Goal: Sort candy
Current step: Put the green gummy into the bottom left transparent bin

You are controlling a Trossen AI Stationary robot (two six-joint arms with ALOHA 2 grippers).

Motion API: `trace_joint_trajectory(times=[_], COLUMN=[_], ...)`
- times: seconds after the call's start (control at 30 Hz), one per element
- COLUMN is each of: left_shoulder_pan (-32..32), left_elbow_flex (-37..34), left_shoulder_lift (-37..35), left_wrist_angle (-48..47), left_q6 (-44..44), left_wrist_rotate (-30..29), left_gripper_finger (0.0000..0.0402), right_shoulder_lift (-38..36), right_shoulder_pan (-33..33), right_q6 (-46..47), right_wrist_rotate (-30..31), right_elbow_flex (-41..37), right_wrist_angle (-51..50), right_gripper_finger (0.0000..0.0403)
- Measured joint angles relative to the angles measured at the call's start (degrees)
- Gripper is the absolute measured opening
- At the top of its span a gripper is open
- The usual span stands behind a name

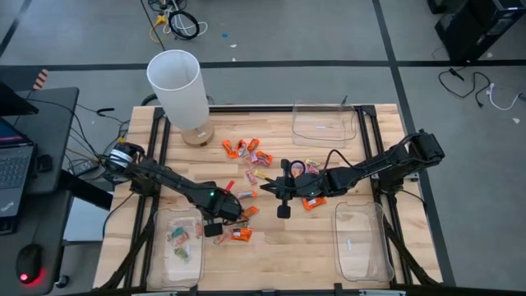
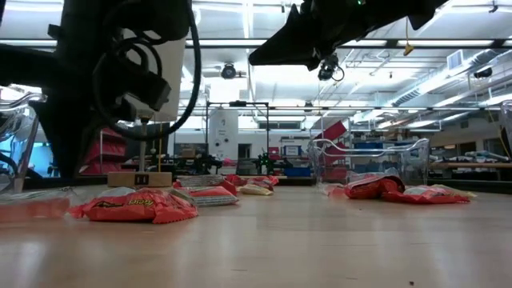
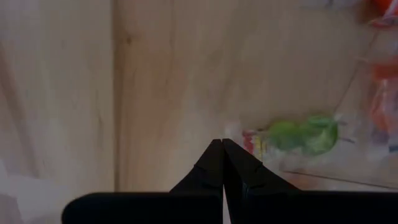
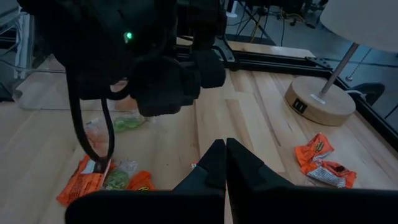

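Observation:
The candy (image 1: 246, 150) lies scattered across the middle of the wooden table in orange, pink-and-yellow and green wrappers; in the low view an orange piece (image 2: 136, 206) lies flat on the boards. My left gripper (image 1: 215, 228) points straight down beside the near-left clear tray (image 1: 156, 267), fingers shut (image 3: 222, 143) with nothing visible between them. A green candy (image 3: 298, 134) lies just past the tips, on the boards. My right gripper (image 1: 267, 188) hovers over the pile's middle, shut (image 4: 221, 143) and holding nothing.
A white-shaded lamp (image 1: 175, 86) on a round wooden base (image 4: 318, 99) stands at the far left. Clear trays sit at the far right (image 1: 325, 123) and near right (image 1: 362, 242). Orange candies (image 1: 238, 234) lie by my left gripper. Bare boards stretch along the near edge.

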Motion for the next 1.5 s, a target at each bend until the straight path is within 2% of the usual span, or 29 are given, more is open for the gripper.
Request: trace_joint_trajectory(times=[0.7, 1.37, 1.5], left_shoulder_pan=[-0.16, 0.36, 0.93], left_elbow_flex=[-3.17, -6.86, -6.93], left_shoulder_lift=[0.00, -0.22, -0.22], left_wrist_angle=[7.28, 12.08, 12.55], left_q6=[0.83, -0.03, 2.41], left_wrist_rotate=[2.50, 1.16, 0.02], left_gripper_finger=[0.0000, 0.0000, 0.0000], right_shoulder_lift=[0.00, 0.02, 0.02], right_shoulder_pan=[0.00, 0.00, 0.00], right_q6=[-0.22, -0.22, -0.22], right_wrist_rotate=[0.00, 0.00, 0.00], right_elbow_flex=[0.00, 0.00, 0.00], right_wrist_angle=[0.15, 0.52, 0.60], right_gripper_finger=[0.0000, 0.0000, 0.0000])
